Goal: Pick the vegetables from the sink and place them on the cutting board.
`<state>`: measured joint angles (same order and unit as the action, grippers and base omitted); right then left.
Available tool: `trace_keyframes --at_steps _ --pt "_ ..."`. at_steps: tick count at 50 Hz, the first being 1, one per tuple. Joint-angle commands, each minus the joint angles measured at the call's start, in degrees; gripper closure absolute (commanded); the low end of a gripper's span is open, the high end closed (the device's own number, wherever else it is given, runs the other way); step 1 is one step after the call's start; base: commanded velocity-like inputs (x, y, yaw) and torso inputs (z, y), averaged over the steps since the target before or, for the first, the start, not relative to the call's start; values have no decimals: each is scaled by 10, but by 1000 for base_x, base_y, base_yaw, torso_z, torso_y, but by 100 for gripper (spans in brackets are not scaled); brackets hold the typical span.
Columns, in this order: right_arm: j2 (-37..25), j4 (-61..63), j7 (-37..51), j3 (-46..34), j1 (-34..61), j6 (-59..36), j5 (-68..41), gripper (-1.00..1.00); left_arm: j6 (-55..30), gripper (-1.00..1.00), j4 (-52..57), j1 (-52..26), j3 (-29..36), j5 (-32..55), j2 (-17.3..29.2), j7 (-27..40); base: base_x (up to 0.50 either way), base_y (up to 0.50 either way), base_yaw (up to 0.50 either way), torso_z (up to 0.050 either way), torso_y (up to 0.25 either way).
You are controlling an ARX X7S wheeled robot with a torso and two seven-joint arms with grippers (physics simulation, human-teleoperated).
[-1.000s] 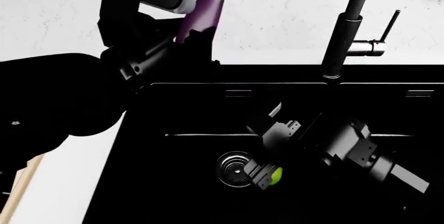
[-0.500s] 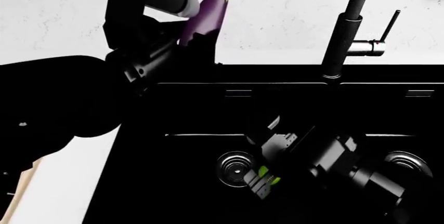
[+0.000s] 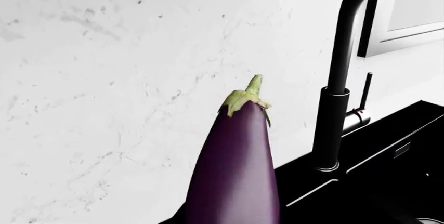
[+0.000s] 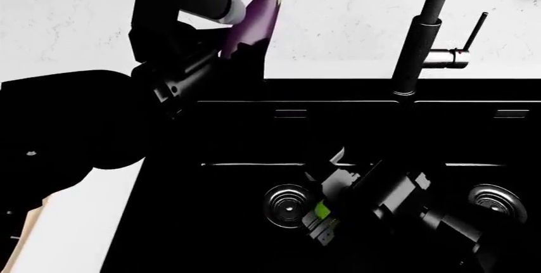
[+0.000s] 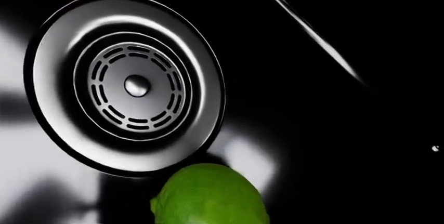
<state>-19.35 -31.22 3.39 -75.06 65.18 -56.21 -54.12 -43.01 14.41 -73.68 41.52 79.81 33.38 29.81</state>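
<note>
Both vegetables are mid-pick, so the step in hand appears to be the lift out of the sink. The left gripper is clamped on the lower part of the eggplant, holding it upright, stem cap up, above the sink's back rim and in front of the pale marbled wall. The right gripper is down in the left basin, just beside the round drain, with the green ball showing between its fingers; the jaws look closed on it, though in the right wrist view only the ball and the drain show.

Only a thin sliver of the cutting board shows at the near left edge of the white counter, left of the sink. The next move probably calls for carrying the eggplant left and toward the near side, then lowering it flat onto the board, and lifting the ball clear of the basin wall.

The faucet rises from the back rim between the basins, just beyond the right arm, and could be struck on a straight rise. The left arm's dark bulk hides much of the counter near the board.
</note>
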Motion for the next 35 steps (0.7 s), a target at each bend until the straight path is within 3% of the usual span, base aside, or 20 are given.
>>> trace_keyframes --at_steps 1,11,23,35 --pt "-1 -9 2 1 -5 -4 -6 100 3 100 3 -2 -4 9 2 7 0 0 0 0 0" --pt "-15 22 20 20 -2 -8 -22 100 5 100 8 -1 -9 15 7 11 0 0 0 0 0" --pt "-106 247 131 132 27 -20 -121 100 35 100 14 12 -25 9 12 -18 0 0 0 0 0" --pt "-131 361 199 191 69 -41 -184 100 64 100 -2 33 -30 -23 20 -31 0 0 0 0 19"
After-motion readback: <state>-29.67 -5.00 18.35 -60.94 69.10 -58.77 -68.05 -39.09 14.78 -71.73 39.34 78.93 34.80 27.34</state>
